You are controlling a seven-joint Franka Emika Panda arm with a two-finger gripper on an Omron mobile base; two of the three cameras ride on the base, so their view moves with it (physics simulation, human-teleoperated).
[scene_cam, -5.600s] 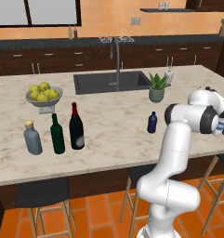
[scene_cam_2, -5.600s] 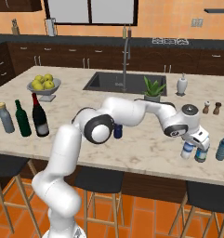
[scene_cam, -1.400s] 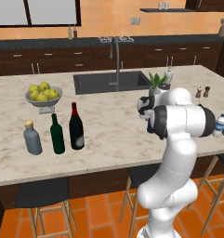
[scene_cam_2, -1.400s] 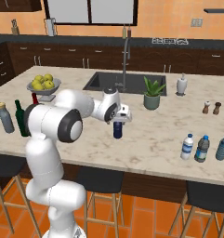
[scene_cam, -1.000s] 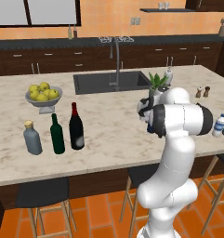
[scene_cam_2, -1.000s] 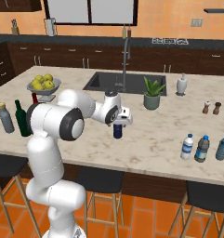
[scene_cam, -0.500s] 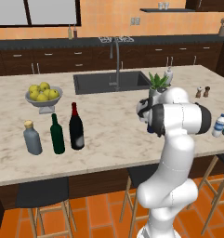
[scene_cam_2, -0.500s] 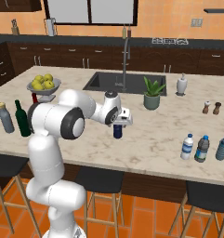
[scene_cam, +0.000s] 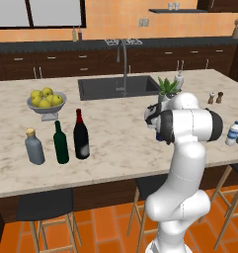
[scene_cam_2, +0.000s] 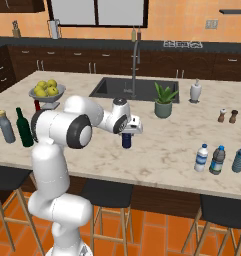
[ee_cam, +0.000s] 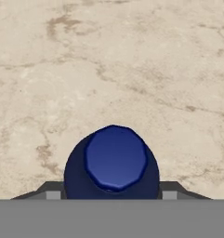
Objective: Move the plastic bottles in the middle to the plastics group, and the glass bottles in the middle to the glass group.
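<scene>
Marble counter (scene_cam_2: 157, 150) carries, at its left end, a squat grey bottle (scene_cam: 34, 147), a green wine bottle (scene_cam: 60, 143) and a near-black wine bottle (scene_cam: 81, 135) standing side by side. At mid-counter the gripper (scene_cam_2: 127, 131) sits over a small dark blue bottle (scene_cam_2: 126, 140), fingers (ee_cam: 171, 188) flanking its body, apparently clenched on it, though contact is not clearly visible. Three plastic bottles, including the blue-capped water bottle (scene_cam_2: 201, 157), stand at the right end.

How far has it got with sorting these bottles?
Looks done: the dark wine bottle stands by the green wine bottle, and the small water bottle stands with the blue bottles. In hand: the hand straddles a dark blue bottle mid-counter; grip unclear. Left: carrying it to a group.
</scene>
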